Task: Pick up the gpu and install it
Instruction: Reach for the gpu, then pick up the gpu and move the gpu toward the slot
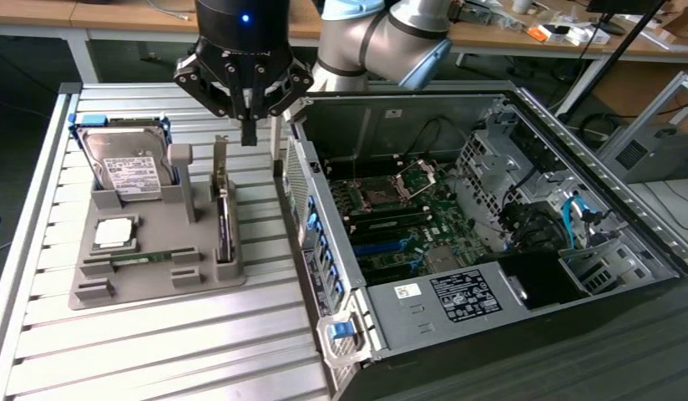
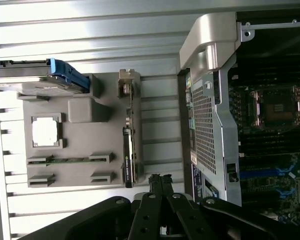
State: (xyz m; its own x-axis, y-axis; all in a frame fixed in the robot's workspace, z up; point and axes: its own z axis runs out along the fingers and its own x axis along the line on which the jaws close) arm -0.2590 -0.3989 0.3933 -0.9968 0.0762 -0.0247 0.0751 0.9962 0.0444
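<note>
The gpu (image 1: 223, 219) stands on its long edge in a slot of the grey holder (image 1: 154, 284), its silvery bracket (image 1: 220, 159) at the far end. In the wrist view the gpu (image 2: 129, 155) appears as a thin dark strip with the bracket (image 2: 125, 86) at one end. My gripper (image 1: 248, 134) hangs above the bracket end of the card, clear of it. Its fingers are shut together with nothing between them, and they meet at a point in the wrist view (image 2: 160, 181).
The holder also carries a silver hard drive (image 1: 127, 167) in a blue frame, a square processor (image 1: 113, 232) and a green memory stick (image 1: 144, 259). The open computer case (image 1: 321, 242) lies at the exterior view's right, its motherboard (image 1: 406, 217) exposed. Both rest on a ribbed metal table (image 1: 154, 351).
</note>
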